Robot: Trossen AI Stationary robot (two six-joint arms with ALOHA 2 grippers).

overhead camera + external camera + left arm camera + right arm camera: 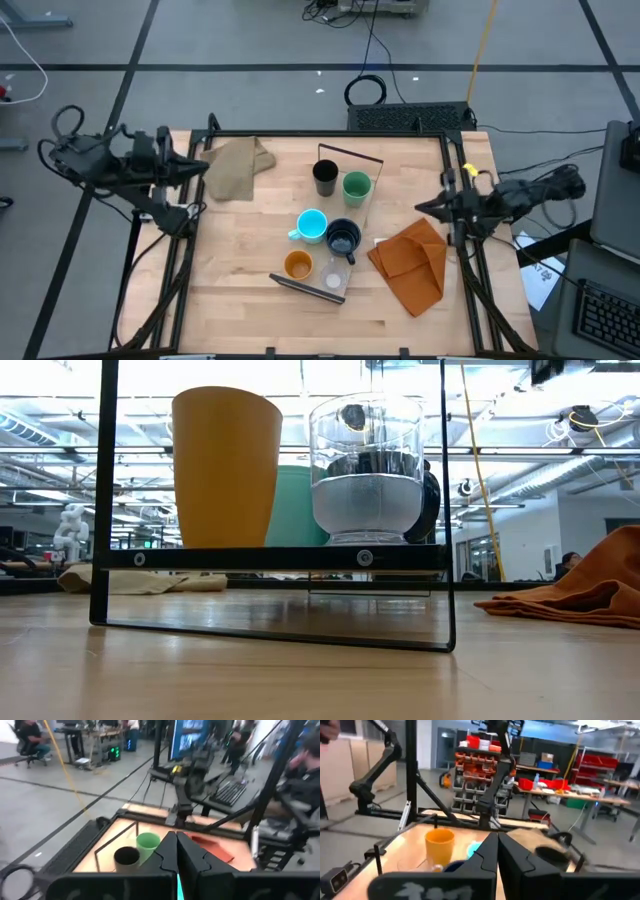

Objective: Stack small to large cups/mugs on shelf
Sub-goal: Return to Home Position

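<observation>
The shelf (362,215) lies across the middle of the table, with a thin dark strip at its far end (350,155) and another at its near end (306,286). A black cup (325,177) and a green cup (356,186) stand at the far end. A light-blue mug (311,226) and a dark navy mug (343,238) stand in the middle. An orange cup (298,265) and a clear cup (333,282) stand at the near end. In the low view the orange cup (226,465) and the clear cup (366,470) stand upright above the shelf's dark bar (270,559). My left gripper (203,166) is shut and empty at the table's left edge. My right gripper (422,208) is shut and empty at the right edge.
A tan cloth (236,166) lies at the far left, beside my left gripper. An orange cloth (412,262) lies at the right, just below my right gripper. Bare wood shows along the near edge (240,320). People sit at desks in the room beyond (30,740).
</observation>
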